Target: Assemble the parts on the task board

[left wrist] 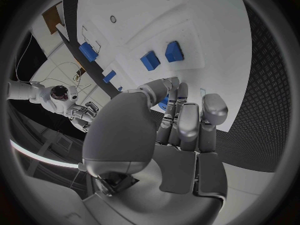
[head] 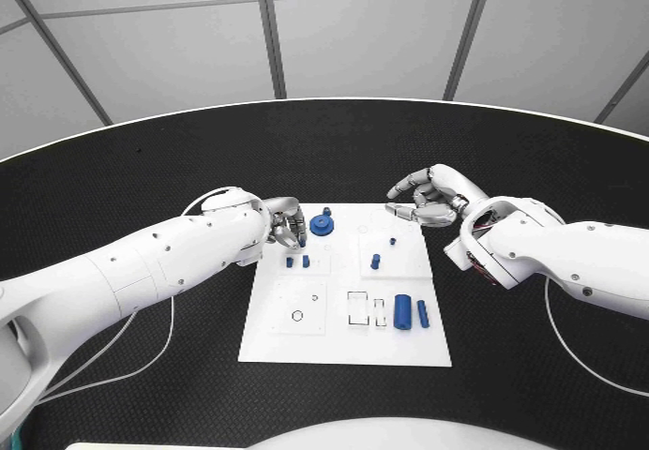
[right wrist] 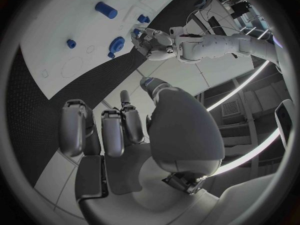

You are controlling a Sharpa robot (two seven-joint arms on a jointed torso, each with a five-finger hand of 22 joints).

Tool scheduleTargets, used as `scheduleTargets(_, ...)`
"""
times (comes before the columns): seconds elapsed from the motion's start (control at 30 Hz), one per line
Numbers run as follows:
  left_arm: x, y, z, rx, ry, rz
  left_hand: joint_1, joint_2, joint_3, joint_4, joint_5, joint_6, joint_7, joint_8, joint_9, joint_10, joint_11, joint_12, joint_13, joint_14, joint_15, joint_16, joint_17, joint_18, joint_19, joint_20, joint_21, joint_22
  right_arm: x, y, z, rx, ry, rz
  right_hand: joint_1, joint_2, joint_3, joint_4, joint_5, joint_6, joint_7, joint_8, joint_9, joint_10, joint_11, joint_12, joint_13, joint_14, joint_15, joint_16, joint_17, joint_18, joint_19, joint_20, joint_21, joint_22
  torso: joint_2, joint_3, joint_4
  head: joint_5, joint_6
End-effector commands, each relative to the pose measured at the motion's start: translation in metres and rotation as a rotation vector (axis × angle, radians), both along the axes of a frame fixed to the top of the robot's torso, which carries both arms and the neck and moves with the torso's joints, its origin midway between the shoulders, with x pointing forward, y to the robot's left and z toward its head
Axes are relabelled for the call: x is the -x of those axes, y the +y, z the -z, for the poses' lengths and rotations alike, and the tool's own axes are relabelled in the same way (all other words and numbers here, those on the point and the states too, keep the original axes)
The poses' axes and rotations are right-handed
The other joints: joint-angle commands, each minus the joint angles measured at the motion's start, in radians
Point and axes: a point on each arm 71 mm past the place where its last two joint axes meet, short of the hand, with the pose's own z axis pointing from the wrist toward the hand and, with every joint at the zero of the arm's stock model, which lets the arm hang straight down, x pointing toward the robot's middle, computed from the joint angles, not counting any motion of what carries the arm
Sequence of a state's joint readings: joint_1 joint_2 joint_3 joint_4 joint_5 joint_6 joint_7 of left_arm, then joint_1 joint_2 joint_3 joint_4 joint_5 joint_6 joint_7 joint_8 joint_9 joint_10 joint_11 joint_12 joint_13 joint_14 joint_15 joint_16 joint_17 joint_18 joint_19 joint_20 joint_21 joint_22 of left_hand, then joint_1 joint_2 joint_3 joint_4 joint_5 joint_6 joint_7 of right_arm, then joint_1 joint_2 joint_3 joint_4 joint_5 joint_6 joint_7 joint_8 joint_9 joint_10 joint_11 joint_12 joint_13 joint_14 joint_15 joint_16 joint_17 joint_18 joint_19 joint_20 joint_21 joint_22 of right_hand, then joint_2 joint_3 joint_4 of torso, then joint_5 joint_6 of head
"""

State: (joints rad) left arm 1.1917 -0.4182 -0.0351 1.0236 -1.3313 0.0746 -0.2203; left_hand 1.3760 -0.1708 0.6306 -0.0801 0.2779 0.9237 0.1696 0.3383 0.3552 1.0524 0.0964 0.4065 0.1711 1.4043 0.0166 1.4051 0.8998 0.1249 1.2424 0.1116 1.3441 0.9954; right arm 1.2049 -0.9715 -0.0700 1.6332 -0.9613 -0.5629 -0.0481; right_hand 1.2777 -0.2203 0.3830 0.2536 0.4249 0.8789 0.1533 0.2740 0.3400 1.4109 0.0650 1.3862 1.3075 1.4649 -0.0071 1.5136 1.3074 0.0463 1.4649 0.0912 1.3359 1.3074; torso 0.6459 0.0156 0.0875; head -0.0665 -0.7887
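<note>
The white task board (head: 339,333) lies mid-table. My left hand (head: 281,223) is at the board's far left corner with its fingers curled in. A small blue part (left wrist: 164,103) shows between its thumb and fingers, and it seems pinched there. Right beside those fingers a round blue part (head: 322,224) stands in the board. My right hand (head: 428,199) hovers off the far right corner, fingers curled with nothing in them. Two small blue blocks (head: 297,262), two blue pegs (head: 392,241) and a blue cylinder (head: 403,309) beside a blue bar (head: 422,314) also sit on the board.
Empty outlined slots (head: 357,309) and a round recess (head: 300,316) mark the board's near half. Black table (head: 162,394) surrounds the board on all sides. A thin white cable (head: 162,347) trails under my left arm.
</note>
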Motion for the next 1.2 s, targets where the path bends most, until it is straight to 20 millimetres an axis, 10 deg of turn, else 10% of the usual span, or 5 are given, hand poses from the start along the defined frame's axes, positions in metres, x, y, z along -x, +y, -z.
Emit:
scheduleTargets(0.03, 0.0, 0.001, 0.0, -0.003, 0.003, -0.002, -0.006, -0.003, -0.002, -0.003, 0.006, -0.01, 0.0, -0.004, -0.001, 0.0, 0.001, -0.007, -0.001, -0.002, 0.003, 0.002, -0.001, -0.005, -0.008, 0.002, -0.006, 0.0, 0.0, 0.0, 0.0, 0.0, 0.0, 0.0, 0.004, 0.008, 0.004, 0.0, 0.005, 0.006, -0.002, 0.004, -0.001, 0.007, -0.001, 0.001, 0.093, 0.081, -0.008, -0.006, 0.166, 0.011, 0.027, -0.007, -0.007, 0.081, 0.0, 0.0001, -0.0008, 0.001, 0.0)
scheduleTargets(0.4, -0.001, 0.012, -0.001, 0.001, -0.016, -0.026, -0.002, -0.002, 0.002, -0.008, 0.008, -0.014, 0.002, -0.012, -0.003, 0.002, 0.002, -0.012, -0.001, -0.001, 0.004, 0.004, 0.006, -0.005, -0.008, 0.002, -0.006, -0.001, -0.001, -0.002, 0.0, 0.002, 0.0, 0.009, 0.01, 0.007, 0.01, -0.004, 0.007, 0.001, -0.001, 0.002, -0.002, -0.064, -0.001, -0.084, 0.017, 0.077, -0.008, -0.016, 0.152, 0.016, 0.019, -0.008, -0.032, 0.063, 0.0, -0.0018, 0.0006, -0.002, 0.002)
scheduleTargets(0.6, -0.002, 0.022, -0.005, 0.04, -0.063, -0.044, 0.0, -0.003, 0.003, -0.009, 0.009, -0.016, 0.002, -0.014, -0.004, 0.003, 0.002, -0.013, -0.001, -0.001, 0.004, 0.005, 0.007, -0.006, -0.006, 0.002, -0.004, 0.003, -0.003, -0.006, 0.002, 0.011, 0.007, 0.014, 0.029, -0.01, 0.061, -0.011, -0.002, -0.009, -0.001, 0.013, 0.003, -0.366, -0.001, -0.654, -0.476, 0.037, -0.018, -0.134, 0.018, 0.054, -0.039, -0.012, -0.249, -0.094, -0.002, -0.0029, -0.0002, -0.001, 0.006)
scheduleTargets(0.93, 0.005, 0.05, -0.018, 0.262, -0.058, -0.122, -0.01, -0.008, 0.011, -0.008, 0.01, -0.025, 0.01, -0.034, -0.01, -0.005, 0.009, -0.035, -0.006, -0.001, 0.009, 0.006, 0.007, -0.002, -0.016, 0.005, -0.011, -0.015, -0.011, -0.013, 0.007, 0.215, -0.037, -0.056, 0.078, -0.031, 0.117, -0.058, -0.07, 0.005, 0.003, 0.03, 0.012, -0.358, 0.009, -0.997, -0.791, 0.029, -0.004, -0.188, -0.021, 0.067, -0.045, -0.007, -0.352, -0.167, -0.015, -0.0079, -0.0043, -0.017, 0.019)
scheduleTargets(1.2, 0.017, 0.086, -0.029, 0.497, 0.029, -0.264, -0.047, -0.019, 0.0, 0.016, 0.008, -0.026, 0.021, -0.048, -0.012, -0.033, 0.022, -0.068, -0.021, -0.09, 0.02, -0.079, -0.228, 0.031, -0.124, 0.015, -0.102, -0.19, -0.016, -0.01, 0.013, 0.533, -0.105, -0.147, 0.095, -0.04, 0.132, -0.077, -0.131, 0.029, -0.018, 0.027, 0.011, -0.354, 0.003, -1.094, -0.889, 0.042, -0.009, -0.165, 0.01, 0.058, -0.025, -0.012, -0.309, -0.133, -0.032, -0.0161, -0.0118, -0.053, 0.021)
